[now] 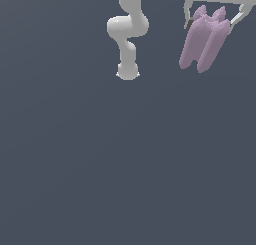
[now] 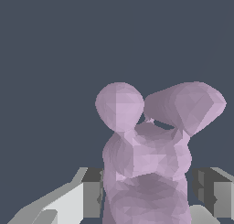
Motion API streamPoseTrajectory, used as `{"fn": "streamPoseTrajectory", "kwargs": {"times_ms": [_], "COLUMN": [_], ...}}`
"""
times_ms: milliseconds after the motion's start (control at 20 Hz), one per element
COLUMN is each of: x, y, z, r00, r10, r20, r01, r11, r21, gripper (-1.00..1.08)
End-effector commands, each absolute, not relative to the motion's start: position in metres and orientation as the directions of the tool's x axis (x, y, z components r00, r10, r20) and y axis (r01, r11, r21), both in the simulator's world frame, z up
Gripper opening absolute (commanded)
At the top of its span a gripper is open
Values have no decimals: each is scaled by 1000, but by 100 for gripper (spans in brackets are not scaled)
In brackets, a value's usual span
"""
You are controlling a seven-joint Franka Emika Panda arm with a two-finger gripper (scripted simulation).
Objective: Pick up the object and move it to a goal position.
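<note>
**A:** Where is the object, and what is your hand doing?

**B:** My hand [image 1: 214, 19] holds the lilac lobed object [image 1: 204, 39], with one finger on each side of its upper end. In the exterior view it hangs at the top right, lobes pointing down, with my arm's base [image 1: 128, 71] off to its left. In the wrist view the lump [image 2: 146, 159] sits between my two finger pads [image 2: 93, 191], its rounded lobes sticking out beyond them. One pad touches it; the other seems a little apart, though I can't be sure.

**A:** So which step is this?

**B:** I judge the pick is done and I'm in the carry. The object looks clear of the dark grey floor [image 1: 100, 164].

**A:** And next?

**B:** Travel to the goal, though no marker for it shows in either view. It calls for a steady grip, since the lobes are smooth and rounded and could slip or swing.
</note>
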State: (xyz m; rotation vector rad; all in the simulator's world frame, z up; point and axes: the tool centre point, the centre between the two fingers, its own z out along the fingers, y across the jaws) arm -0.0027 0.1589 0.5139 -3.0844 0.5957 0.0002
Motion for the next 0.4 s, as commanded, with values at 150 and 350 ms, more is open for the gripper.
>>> {"fn": "streamPoseTrajectory", "kwargs": {"times_ms": [150, 350], "x": [-1, -1], "y": [163, 164], "z": [522, 523], "r00": [928, 928], "r10": [-373, -373], "r20": [0, 0], "r01": [-373, -373], "r11": [-928, -928], "r21": [0, 0], "gripper": [-100, -100]}}
